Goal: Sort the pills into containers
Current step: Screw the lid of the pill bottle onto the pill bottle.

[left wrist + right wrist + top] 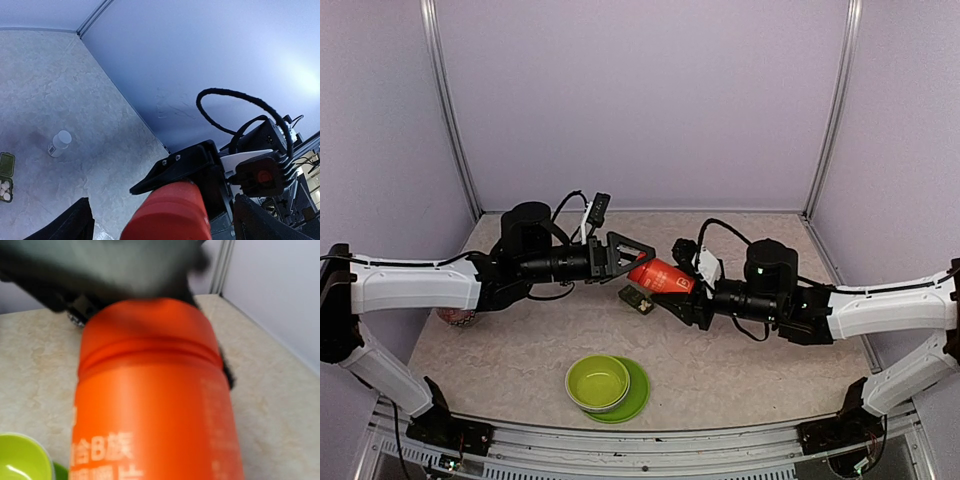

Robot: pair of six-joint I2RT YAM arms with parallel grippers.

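The orange-red bottle (655,274) is held in the air on its side, clenched by the right pincer (675,281) around its lower body. The left pincer (642,262) is set at the bottle's cap end with its jaws spread wide to either side. In the left wrist view a gap can be seen on each side of the bottle, so nothing is gripped by it.

The dark green strip box (638,299) lies on the counter (740,370) directly under the bottle. In the left wrist view only one end of it is shown. There a lid stands open, and a few white pills (4,189) can be made out in the compartment beside it. The other compartments are cut off by the frame's edge, and nothing can be said of them.

A small white cylindrical thing (60,143), perhaps a bottle, is seen on the counter well apart from the orange-red bottle. A lime-green bowl (598,380) on its plate (638,396) stands nearer the arm bases than the bottle, and no pills can be made out in it.

The task is judged to be partly done, since at least one compartment has been given pills. The bottle's cap appears to be in place. Its removal is judged to be the step in hand, with pouring and sorting into the remaining compartments left to do.
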